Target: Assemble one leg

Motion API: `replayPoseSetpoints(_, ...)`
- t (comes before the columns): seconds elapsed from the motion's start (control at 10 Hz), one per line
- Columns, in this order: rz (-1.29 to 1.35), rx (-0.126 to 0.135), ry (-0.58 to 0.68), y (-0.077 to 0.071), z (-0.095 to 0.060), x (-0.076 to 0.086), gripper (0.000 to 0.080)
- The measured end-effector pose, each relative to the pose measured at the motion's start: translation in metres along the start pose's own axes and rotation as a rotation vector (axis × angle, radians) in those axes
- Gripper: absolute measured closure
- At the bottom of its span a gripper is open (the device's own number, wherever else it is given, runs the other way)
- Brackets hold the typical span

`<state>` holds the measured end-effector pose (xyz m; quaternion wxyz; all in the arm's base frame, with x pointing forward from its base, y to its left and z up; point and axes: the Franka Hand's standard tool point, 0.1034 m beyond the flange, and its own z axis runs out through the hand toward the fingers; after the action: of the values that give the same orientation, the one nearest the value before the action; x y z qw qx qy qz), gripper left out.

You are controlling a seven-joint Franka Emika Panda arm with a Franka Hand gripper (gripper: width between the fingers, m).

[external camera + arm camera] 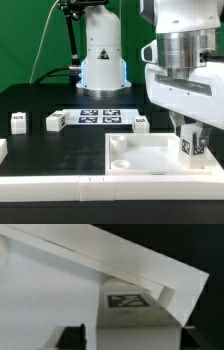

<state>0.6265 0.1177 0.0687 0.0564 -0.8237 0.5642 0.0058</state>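
My gripper (191,150) hangs over the corner of the large white panel (140,160) that lies toward the exterior view's right. It is shut on a small white leg (190,146), which stands upright with its black-and-white tag facing the camera. In the wrist view the leg (135,308) lies between the two dark fingers (72,336), tag up, against the panel's raised rim (150,274). My gripper's midpoint there is low in the frame (135,339). The leg hides the corner socket under it.
Three loose white legs lie on the black table: two at the exterior view's left (18,121) (55,121), one behind the panel (141,124). The marker board (100,116) lies before the robot base. A white fence (60,185) runs along the front.
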Motion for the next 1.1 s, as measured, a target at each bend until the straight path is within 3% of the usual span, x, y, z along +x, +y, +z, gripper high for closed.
replayPoseSetpoints(0.1, -0.001, 0.000, 0.000, 0.0001, 0.0002, -0.0001, 0.0285)
replayPoseSetpoints(0.2, -0.044, 0.000, 0.000, 0.0001, 0.0003, 0.0000, 0.0285)
replayPoseSetpoints(0.3, -0.069, -0.002, 0.000, 0.0009, 0.0014, 0.0007, 0.0171)
replayPoseSetpoints(1.1, -0.899, -0.008, -0.003, 0.0020, 0.0046, -0.0029, 0.0150)
